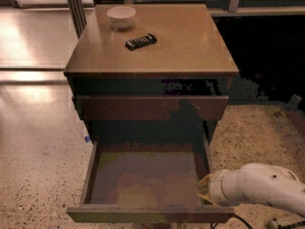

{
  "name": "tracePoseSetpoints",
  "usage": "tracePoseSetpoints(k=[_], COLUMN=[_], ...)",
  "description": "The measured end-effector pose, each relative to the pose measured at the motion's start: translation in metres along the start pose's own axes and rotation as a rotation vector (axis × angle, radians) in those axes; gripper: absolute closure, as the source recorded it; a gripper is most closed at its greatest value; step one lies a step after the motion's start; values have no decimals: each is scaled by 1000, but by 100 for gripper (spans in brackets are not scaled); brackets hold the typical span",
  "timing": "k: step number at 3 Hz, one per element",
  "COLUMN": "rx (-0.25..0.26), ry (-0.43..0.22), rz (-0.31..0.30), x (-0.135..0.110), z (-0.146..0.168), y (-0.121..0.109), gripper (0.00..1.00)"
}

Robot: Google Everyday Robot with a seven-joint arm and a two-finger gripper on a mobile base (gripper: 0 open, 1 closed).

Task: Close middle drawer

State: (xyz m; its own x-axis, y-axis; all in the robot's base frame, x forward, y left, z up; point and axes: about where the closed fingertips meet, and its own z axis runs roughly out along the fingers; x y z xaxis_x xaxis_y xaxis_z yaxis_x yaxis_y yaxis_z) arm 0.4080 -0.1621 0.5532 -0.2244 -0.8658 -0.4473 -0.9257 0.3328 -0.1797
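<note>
The middle drawer (143, 175) of the brown cabinet is pulled far out, and its flat grey-brown floor is bare. Its front rail (147, 214) lies near the bottom edge of the camera view. My gripper (206, 191), at the end of the white arm (262, 190), comes in from the right. It sits at the drawer's right front corner, just over the right side wall and against the inside of the front rail. It holds nothing that I can see.
The top drawer front (152, 108) stands slightly out above the open drawer. On the cabinet top (190, 46) stand a white bowl (121, 16) and a black bar-shaped object (140, 41). Speckled floor (38, 166) surrounds the cabinet. It is dark at the right.
</note>
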Motion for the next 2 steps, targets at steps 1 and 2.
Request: tracePoseSetpoints(k=[1,2], rx=[0,0], ry=[0,0], rz=[0,0], x=[0,0], z=[0,0], y=[0,0], gripper=[95,100])
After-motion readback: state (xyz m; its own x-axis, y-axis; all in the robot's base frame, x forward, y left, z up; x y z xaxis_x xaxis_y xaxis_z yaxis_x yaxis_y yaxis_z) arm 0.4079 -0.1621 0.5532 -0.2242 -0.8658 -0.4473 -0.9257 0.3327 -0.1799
